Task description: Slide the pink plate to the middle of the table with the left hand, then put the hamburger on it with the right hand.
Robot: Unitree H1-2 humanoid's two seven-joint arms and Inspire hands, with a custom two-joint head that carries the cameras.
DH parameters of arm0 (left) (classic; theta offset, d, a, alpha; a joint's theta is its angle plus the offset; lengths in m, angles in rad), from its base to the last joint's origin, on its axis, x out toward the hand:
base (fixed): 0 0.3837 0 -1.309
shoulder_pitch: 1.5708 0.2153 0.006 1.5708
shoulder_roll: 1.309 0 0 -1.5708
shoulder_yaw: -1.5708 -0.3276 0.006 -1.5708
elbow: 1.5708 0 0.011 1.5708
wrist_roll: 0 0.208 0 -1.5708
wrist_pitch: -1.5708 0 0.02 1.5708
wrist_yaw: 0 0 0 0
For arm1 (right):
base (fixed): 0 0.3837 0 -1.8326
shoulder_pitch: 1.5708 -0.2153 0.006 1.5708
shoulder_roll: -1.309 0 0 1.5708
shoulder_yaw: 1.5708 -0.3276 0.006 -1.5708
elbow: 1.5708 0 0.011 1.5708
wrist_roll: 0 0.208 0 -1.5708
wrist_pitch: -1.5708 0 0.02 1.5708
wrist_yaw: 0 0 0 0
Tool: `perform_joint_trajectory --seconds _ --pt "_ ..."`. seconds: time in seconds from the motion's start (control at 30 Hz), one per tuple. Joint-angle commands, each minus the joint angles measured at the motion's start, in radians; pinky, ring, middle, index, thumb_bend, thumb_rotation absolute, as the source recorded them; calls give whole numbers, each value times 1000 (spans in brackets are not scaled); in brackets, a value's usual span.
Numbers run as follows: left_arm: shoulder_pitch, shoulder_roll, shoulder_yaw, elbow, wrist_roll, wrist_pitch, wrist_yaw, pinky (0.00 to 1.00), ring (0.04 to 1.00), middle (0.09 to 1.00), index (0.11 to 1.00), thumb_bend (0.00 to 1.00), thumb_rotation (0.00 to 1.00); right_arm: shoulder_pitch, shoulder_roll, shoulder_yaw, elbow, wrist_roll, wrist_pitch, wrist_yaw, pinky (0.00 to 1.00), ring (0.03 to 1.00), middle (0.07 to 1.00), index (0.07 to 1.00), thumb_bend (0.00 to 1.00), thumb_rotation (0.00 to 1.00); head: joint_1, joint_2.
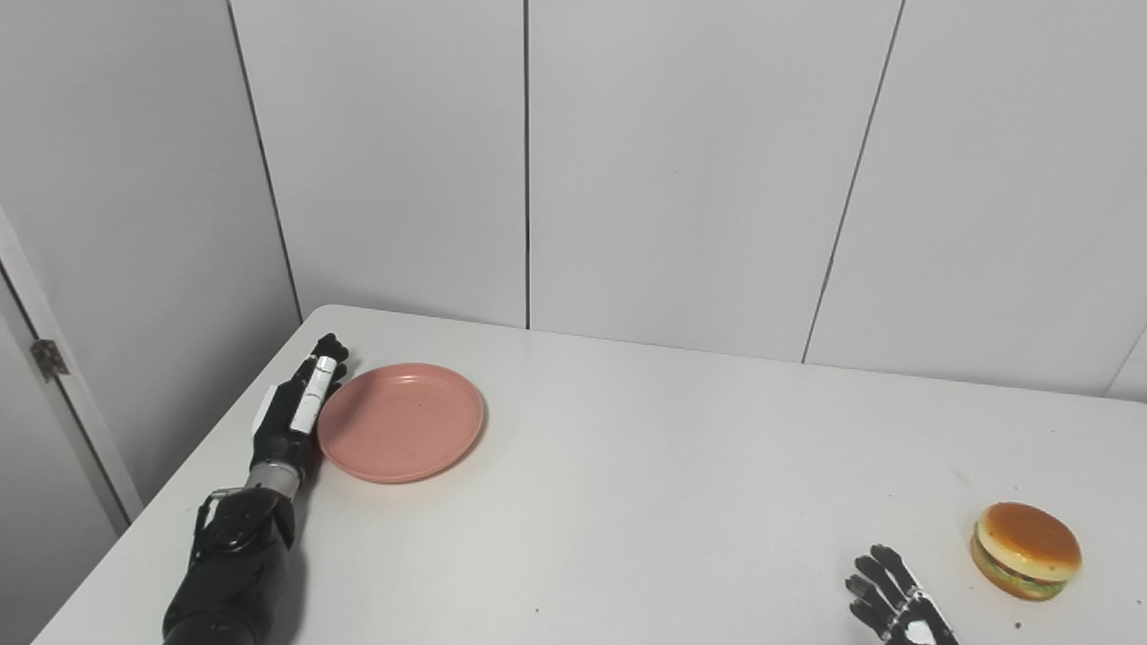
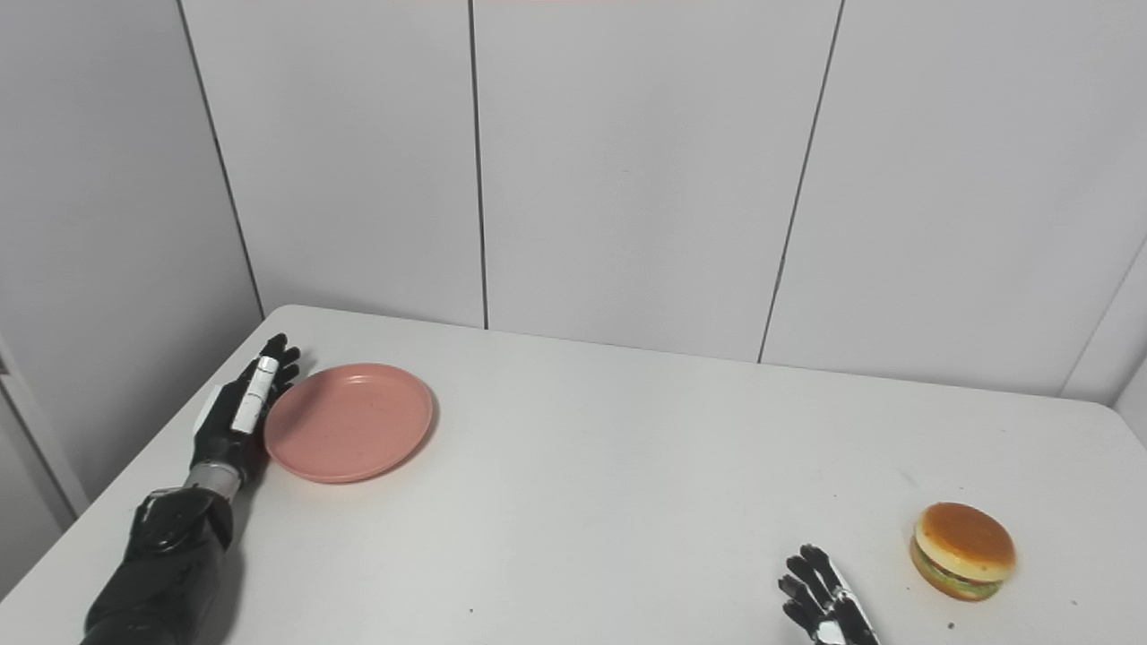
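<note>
The pink plate lies flat on the left part of the white table. My left hand stands edge-on against the plate's left rim, fingers straight and together, holding nothing. The hamburger sits near the table's right front. My right hand rests low at the bottom edge, left of the hamburger and apart from it, fingers spread and empty. Both also show in the right eye view: the plate and the hamburger.
White wall panels stand close behind the table's far edge. The table's left edge runs just beside my left arm. A door hinge shows at far left.
</note>
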Motion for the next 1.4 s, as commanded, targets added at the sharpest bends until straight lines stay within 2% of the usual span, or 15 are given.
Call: perform_joint_trajectory --seconds 0.0,0.17,0.37,0.5,0.6,0.7,0.9,1.13,1.37 --pt "-23 10 -7 -31 3 6 -21 966 942 909 923 854 816 54 -2 19 35 -16 73 6 894 880 899 913 792 908 0 1" --pt "-22 5 -7 -40 -4 16 -25 966 938 907 924 875 801 55 -4 21 31 -24 72 6 888 878 898 913 792 912 -2 3" --pt "-6 -14 -8 -108 -6 51 -18 953 926 901 914 893 792 54 -7 23 33 -32 66 9 888 880 900 919 781 916 -3 5" --pt "-4 -25 -15 -123 9 59 -7 916 911 885 885 858 799 55 -9 24 30 -35 69 7 886 879 900 920 780 917 -4 7" --pt "-1 -34 -26 -142 17 70 -6 899 909 889 877 914 789 55 -11 26 30 -38 67 7 886 881 901 920 777 915 -4 7" --pt "0 -38 -36 -154 28 84 0 889 908 886 877 896 797 56 -11 29 28 -43 68 6 885 880 899 921 778 916 -6 8" --pt "-3 -47 -53 -154 34 90 -6 882 916 891 886 838 808 57 -11 34 25 -46 68 8 889 879 898 924 786 909 -8 10" --pt "-8 -72 -75 -122 33 73 -23 949 922 896 906 832 780 53 -12 38 29 -51 65 9 892 879 901 930 786 903 -11 9" --pt "-5 -90 -96 -139 51 81 -6 894 897 875 889 851 782 51 -13 43 32 -58 61 12 891 878 902 931 771 899 -12 10"
